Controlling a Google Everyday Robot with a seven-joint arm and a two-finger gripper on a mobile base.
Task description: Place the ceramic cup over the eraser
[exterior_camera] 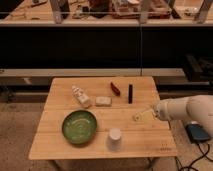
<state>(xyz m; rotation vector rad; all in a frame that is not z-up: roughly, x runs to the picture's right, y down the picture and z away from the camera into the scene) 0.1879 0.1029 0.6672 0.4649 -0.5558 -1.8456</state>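
Camera view: hand (138,116) wide and empty over the counter (50,145), near the ceramic cup (114,138). Recommend gripping the cup squarely, then centring it above the eraser (130,93) before lowering.

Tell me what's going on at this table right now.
A one-armed robot reaches in from the picture's right; its gripper hangs open and empty over that side of the wooden table. The white ceramic cup stands near the front edge, untouched, beside the green bowl. The black eraser lies further back, uncovered.

On the surface (55,111), left of the end effector (137,117): green bowl (79,126), white figure (81,96), pale block (103,101), dark red oblong (115,88).
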